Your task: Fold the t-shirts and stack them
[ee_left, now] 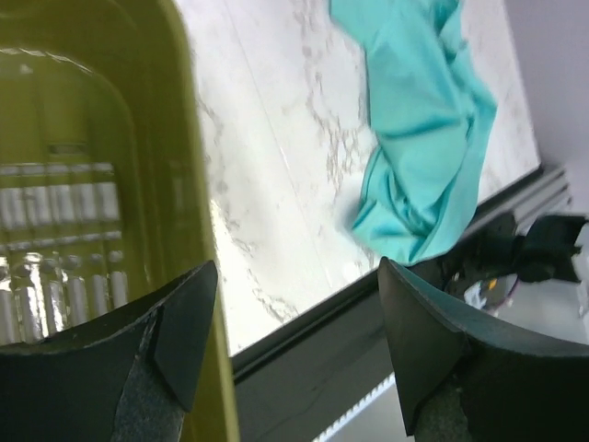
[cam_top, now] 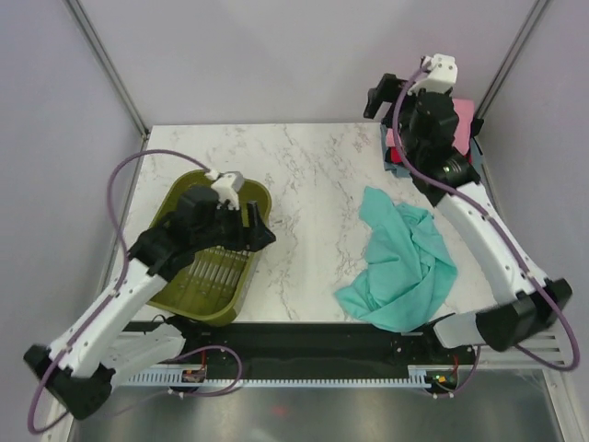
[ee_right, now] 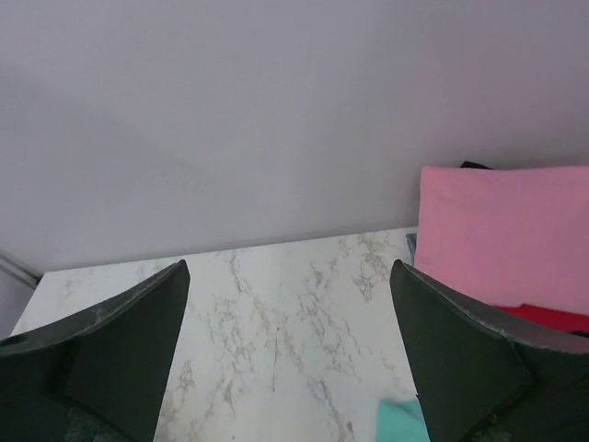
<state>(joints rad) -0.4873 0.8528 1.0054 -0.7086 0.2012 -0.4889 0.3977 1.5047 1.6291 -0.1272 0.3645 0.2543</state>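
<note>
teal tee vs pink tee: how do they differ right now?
The teal tee lies crumpled and unfolded; the pink tee is folded flat. The teal tee lies alone toward the near right edge; the pink tee rests on a red tee at the far right corner. Both are plain cloth, neither gripped.

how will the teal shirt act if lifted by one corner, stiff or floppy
Probably floppy: the teal shirt lies crumpled in soft folds, so it would likely droop. It looks thin and light; a push on the marble table would probably bunch it rather than slide it whole.
</note>
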